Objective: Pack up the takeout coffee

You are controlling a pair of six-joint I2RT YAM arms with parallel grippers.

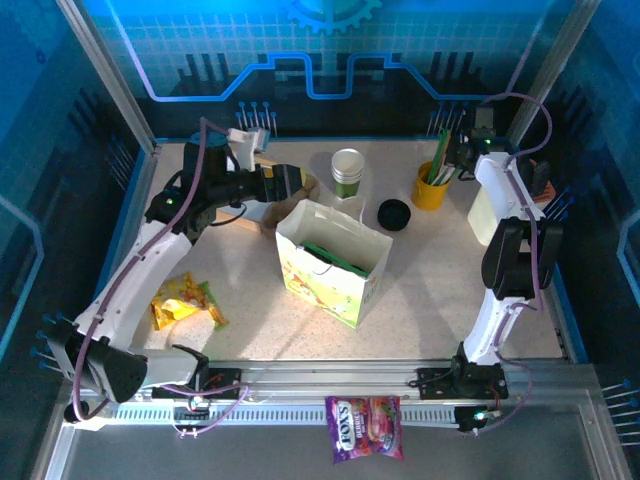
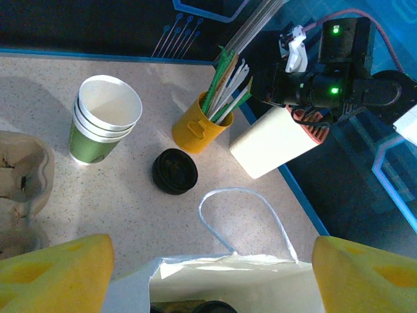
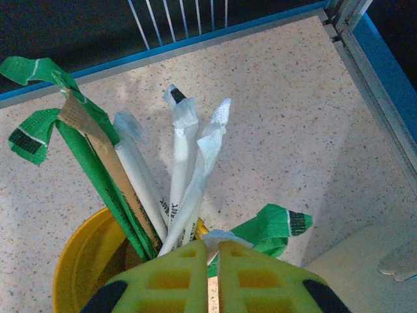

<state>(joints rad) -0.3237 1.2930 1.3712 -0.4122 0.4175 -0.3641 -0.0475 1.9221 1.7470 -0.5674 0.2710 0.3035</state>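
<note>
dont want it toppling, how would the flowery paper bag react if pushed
The paper bag looks thin-walled and stands open, so a push would likely crease or slide it rather than meet resistance. It stands upright and looks light, so it may tip.

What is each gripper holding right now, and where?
Right gripper pinches a white paper-wrapped straw by its top end, it seems; left gripper holds nothing.

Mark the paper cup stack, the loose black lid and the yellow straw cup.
paper cup stack [image 2: 91, 145]: left wrist view, on the green outer wall.
black lid [image 2: 174, 171]: left wrist view, centre of its top.
yellow straw cup [image 1: 430, 192]: top external view, on its side wall.
</note>
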